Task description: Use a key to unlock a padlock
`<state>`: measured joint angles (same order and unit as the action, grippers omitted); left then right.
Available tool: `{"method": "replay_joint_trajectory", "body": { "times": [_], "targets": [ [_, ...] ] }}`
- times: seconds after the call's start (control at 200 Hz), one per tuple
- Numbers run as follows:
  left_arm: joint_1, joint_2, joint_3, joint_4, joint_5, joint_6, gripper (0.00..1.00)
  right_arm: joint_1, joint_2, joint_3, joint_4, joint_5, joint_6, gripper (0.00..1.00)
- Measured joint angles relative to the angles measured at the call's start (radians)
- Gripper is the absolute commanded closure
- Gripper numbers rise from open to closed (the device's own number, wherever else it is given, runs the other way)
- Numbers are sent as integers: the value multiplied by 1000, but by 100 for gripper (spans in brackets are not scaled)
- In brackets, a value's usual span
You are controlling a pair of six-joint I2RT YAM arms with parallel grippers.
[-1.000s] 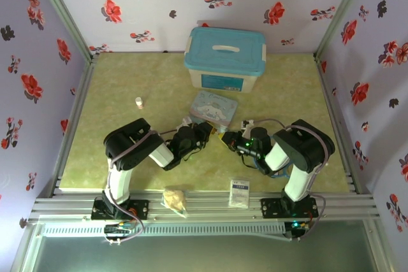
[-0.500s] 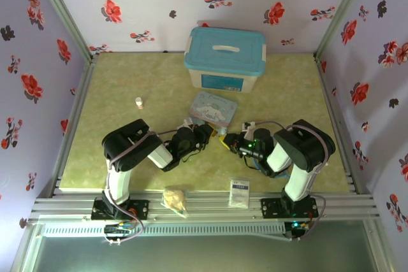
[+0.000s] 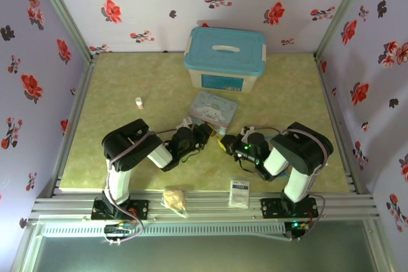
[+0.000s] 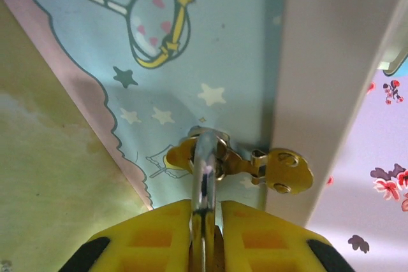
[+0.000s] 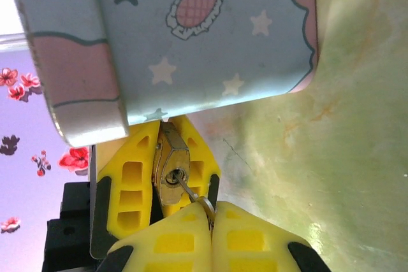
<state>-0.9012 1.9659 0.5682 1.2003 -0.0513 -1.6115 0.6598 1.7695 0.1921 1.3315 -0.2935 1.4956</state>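
Top external view, read from left to right: a small white bottle (image 3: 139,102) stands alone toward the left edge of the green table (image 3: 127,81). Closer to the near edge, the left arm (image 3: 131,148) extends rightward to the middle of the surface, and a crumpled tan object (image 3: 174,199) lies on the near-edge rail beside its base. The left gripper (image 3: 208,132) and the right gripper (image 3: 225,143) meet nose to nose just in front of a pastel cartoon tin (image 3: 213,107) lying at the middle of the surface. Beyond the tin, at the far edge, sits a white box with a blue lid (image 3: 225,58). Left wrist view: the yellow fingers (image 4: 159,234) are clamped on the padlock (image 4: 204,176), whose silver shackle rises from between them, its curved top at the yellow-metal hasp (image 4: 280,171) on the tin's rim. Right wrist view: the padlock's brass body sits gripped between the left gripper's two fingers, just beside the tin's side wall, with the keyhole facing the camera. The key (image 5: 186,190) has its blade in the keyhole, and the right gripper's fingers are pressed together on its ring end. Further right in the top view, a small white packet (image 3: 239,193) lies on the near-edge rail, and the right arm (image 3: 296,154) bends back toward the near right corner.
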Motion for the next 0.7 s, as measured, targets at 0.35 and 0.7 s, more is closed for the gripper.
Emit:
{"method": "replay_joint_trajectory", "body": {
  "times": [0.35, 0.7],
  "targets": [
    [3, 0, -1, 3, -3, -2, 100, 51, -39, 0, -42, 131, 37, 100],
    [3, 0, -1, 10, 10, -5, 100, 55, -201, 42, -323, 153, -30, 100]
  ]
}}
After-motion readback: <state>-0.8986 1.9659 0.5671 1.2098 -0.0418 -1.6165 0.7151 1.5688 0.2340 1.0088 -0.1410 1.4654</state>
